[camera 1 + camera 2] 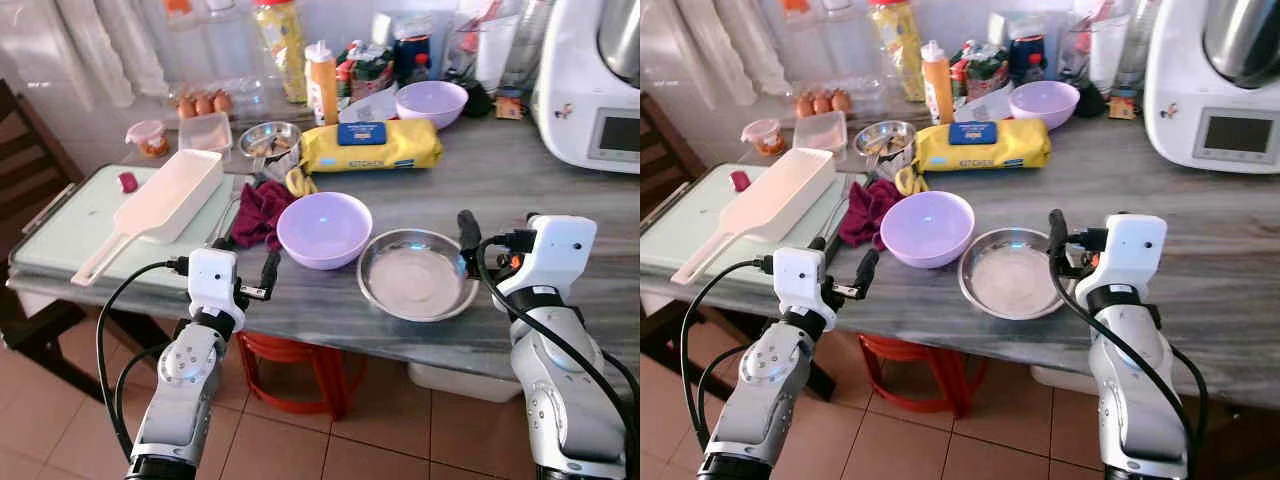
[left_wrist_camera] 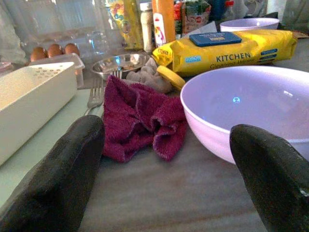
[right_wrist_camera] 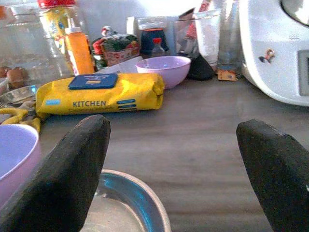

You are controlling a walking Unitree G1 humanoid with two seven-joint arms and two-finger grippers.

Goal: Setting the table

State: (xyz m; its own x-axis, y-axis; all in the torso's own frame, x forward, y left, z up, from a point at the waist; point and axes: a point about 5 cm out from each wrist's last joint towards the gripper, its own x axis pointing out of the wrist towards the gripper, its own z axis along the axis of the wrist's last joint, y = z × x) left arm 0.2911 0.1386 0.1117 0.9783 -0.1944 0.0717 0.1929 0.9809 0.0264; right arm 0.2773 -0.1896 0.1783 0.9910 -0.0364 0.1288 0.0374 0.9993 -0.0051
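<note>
Grey stone-look counter (image 1: 520, 190), cluttered at far edge. Shallow round steel dish (image 1: 417, 275) near edge, right of lilac plastic bowl (image 1: 324, 229). Both light, rigid, slick; pinch at rim. Left gripper (image 1: 243, 268) and right gripper (image 1: 483, 243) both spread wide, empty, at near edge.

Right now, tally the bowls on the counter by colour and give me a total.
Purple bowls: 2, the near one beside the red cloth and the far one behind the yellow wipes pack.
Steel bowls: 2, the wide shallow one and the small one.
Total: 4
</note>
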